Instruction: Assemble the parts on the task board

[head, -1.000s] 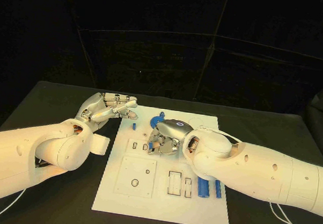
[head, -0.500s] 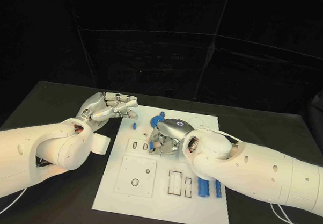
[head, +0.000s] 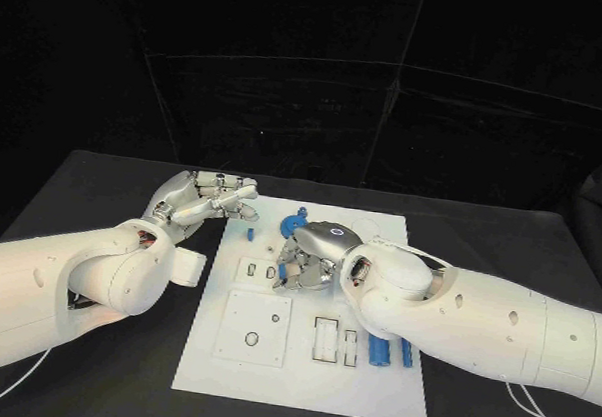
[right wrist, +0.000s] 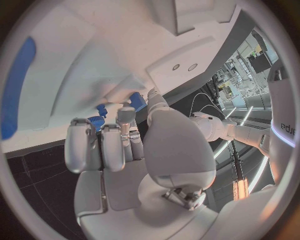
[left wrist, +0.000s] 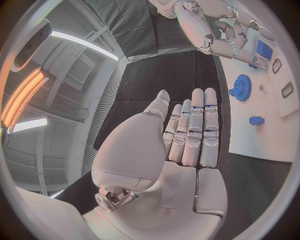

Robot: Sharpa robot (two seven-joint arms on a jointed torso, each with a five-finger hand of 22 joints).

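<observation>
The task board (head: 308, 355) lies in the middle of the black table (head: 100, 187). On its near right part two long blue parts (head: 381, 351) lie side by side, just beside a row of narrow rectangular slots (head: 325, 340). At the far end a blue gear (head: 291, 224) and a small blue peg (head: 251, 233) show; the right arm (head: 492, 324) crosses the board's right half and hides what lies under it.

The right hand (head: 308, 255) is down over the board's middle, its fingers curled toward the surface. The right wrist view shows these fingertips (right wrist: 125, 116) close around small blue pieces (right wrist: 100, 111) against the white board, but whether they actually pinch one cannot be told. A long blue part (right wrist: 15, 85) lies well apart from them.

The left hand (head: 203, 198) hovers over the table at the board's far left edge, holding nothing. The head view suggests bent fingers, yet the left wrist view shows its fingers (left wrist: 197, 130) straight and side by side, palm flat, with the gear (left wrist: 241, 87) and peg (left wrist: 256, 120) on the board just beyond them and the right hand (left wrist: 222, 32) farther on.
</observation>
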